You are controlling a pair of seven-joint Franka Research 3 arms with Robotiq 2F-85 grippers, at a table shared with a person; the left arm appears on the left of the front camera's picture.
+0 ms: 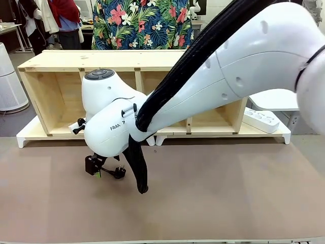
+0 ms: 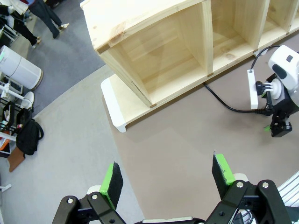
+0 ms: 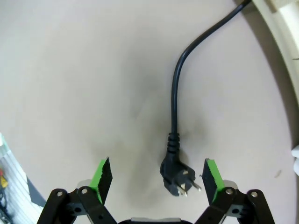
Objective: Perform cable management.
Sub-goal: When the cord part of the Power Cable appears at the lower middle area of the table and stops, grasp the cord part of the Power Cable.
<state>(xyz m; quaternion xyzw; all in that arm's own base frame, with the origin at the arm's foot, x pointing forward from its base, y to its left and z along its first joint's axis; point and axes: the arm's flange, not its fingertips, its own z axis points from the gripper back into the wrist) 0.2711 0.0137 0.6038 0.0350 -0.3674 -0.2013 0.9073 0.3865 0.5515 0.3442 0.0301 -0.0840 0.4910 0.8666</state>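
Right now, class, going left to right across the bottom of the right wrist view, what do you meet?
A green pad → cable plug → other green pad.

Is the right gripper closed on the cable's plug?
No: the right gripper has its jaws open, the plug lying on the table between them.

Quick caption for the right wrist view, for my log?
Open right claw hovers over the angled plug of the cable, lying on the table.
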